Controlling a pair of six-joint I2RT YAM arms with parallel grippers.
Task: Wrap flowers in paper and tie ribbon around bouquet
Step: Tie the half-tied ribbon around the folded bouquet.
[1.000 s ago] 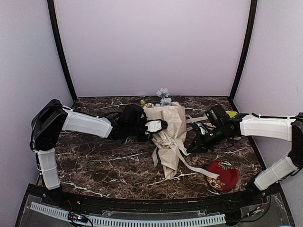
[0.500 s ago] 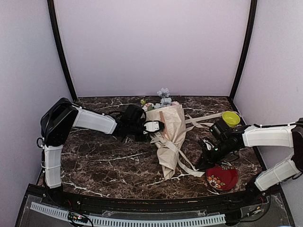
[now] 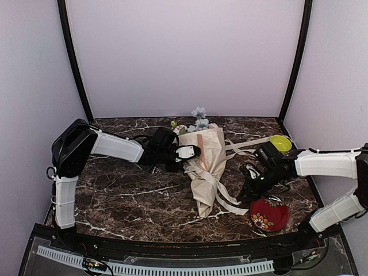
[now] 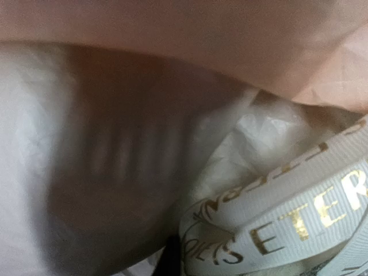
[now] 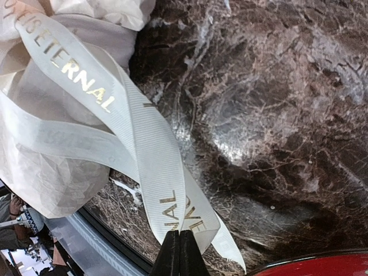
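The bouquet (image 3: 205, 167), a cream paper cone, lies on the dark marble table (image 3: 126, 190) with the flowers (image 3: 198, 119) at its far, wide end. The ribbon (image 3: 229, 201), cream with gold letters, crosses the cone's middle and trails right. My left gripper (image 3: 191, 152) presses against the cone's left side. Its wrist view is filled by paper (image 4: 115, 144) and a ribbon (image 4: 287, 218) fold that meets a dark fingertip (image 4: 167, 260). My right gripper (image 3: 248, 190) is right of the cone. In its wrist view the right gripper (image 5: 180, 233) is shut on a ribbon (image 5: 144, 138) strand, beside the paper (image 5: 46, 178).
A red patterned dish (image 3: 269, 214) sits on the table just near of my right gripper, and its rim (image 5: 322, 267) shows in the right wrist view. A lime-green round thing (image 3: 280, 143) stands at the back right. Purple walls close in the table.
My right gripper pulled the ribbon away from the bouquet, rightward and nearer, then eased back slightly. The cone shifted a little. The left arm moved down a little.
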